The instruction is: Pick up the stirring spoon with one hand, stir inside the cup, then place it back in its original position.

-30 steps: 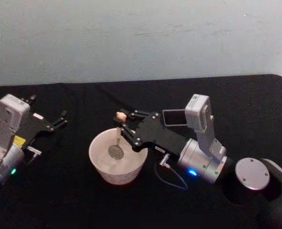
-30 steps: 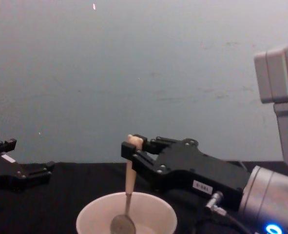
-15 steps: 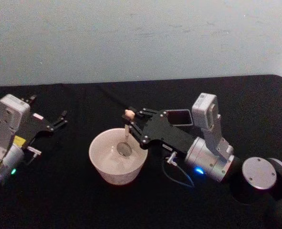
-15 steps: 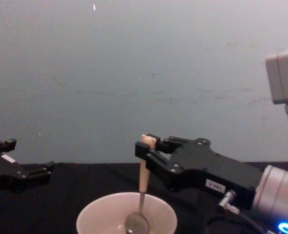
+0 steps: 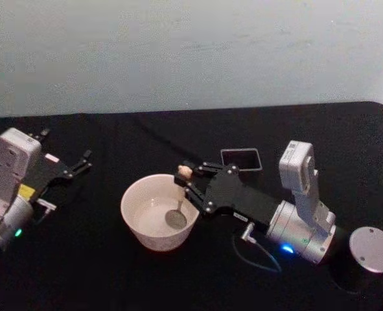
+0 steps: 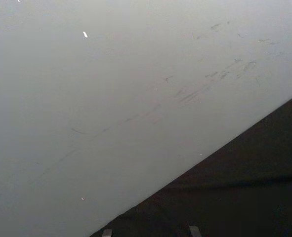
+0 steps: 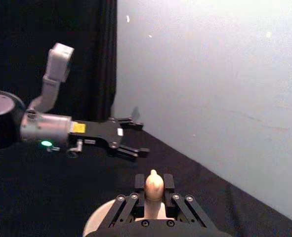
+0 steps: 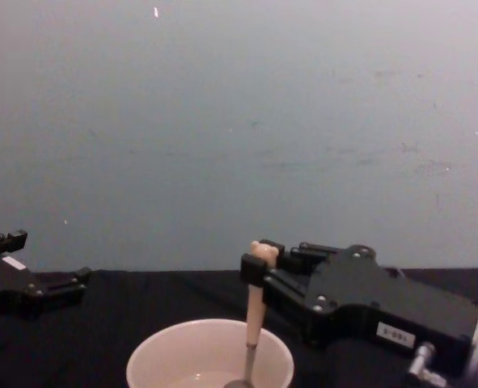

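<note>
The cream-white cup stands on the black table a little left of centre, also seen as cup and cup. My right gripper reaches in from the right above the cup's right rim and is shut on the stirring spoon. The spoon hangs nearly upright, its shiny bowl inside the cup near the right wall. The chest view shows the spoon held by the right gripper at its beige top. My left gripper rests open at the far left.
A dark grey square holder stands just behind the right gripper's body. The right wrist view shows the spoon's top and, farther off, the left gripper. A pale wall runs behind the black table.
My right gripper has carried the spoon to the right and nearer to me inside the cup, from the cup's middle to its right wall. The left arm has not moved.
</note>
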You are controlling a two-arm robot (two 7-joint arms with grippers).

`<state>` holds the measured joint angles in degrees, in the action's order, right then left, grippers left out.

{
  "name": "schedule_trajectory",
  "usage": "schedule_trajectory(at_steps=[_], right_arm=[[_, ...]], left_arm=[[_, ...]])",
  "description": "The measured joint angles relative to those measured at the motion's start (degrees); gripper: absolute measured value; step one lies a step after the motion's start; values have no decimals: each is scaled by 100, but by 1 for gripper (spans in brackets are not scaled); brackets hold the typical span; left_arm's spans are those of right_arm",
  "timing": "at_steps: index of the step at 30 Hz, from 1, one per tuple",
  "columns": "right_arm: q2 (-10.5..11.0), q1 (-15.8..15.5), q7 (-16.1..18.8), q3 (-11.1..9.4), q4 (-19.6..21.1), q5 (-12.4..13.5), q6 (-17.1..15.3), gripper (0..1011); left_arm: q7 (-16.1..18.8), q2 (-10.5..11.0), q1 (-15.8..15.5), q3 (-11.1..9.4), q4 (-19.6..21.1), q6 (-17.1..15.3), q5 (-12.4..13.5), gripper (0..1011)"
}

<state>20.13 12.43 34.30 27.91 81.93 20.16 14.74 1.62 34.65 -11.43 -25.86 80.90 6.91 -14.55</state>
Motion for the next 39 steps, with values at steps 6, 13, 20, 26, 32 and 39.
schedule_trajectory(at_steps=[6,13,20,26,32,39], right_arm=[[29,-92,104,79,194,126,-45,213],[-162,61,46,276,-21,-27,14,213],[-426,319,-153,309,-409,-193,88,212],[-559,466,-293,238,-646,-285,136,212],[-584,500,-343,164,-756,-340,148,213],[-579,499,-358,90,-772,-363,151,212]], left_arm=[[0,0,0,0,0,0,0,1001],[0,0,0,0,0,0,0,1001],[0,0,0,0,0,0,0,1001],[0,0,0,0,0,0,0,1001],[0,0,0,0,0,0,0,1001],[0,0,0,0,0,0,0,1001]])
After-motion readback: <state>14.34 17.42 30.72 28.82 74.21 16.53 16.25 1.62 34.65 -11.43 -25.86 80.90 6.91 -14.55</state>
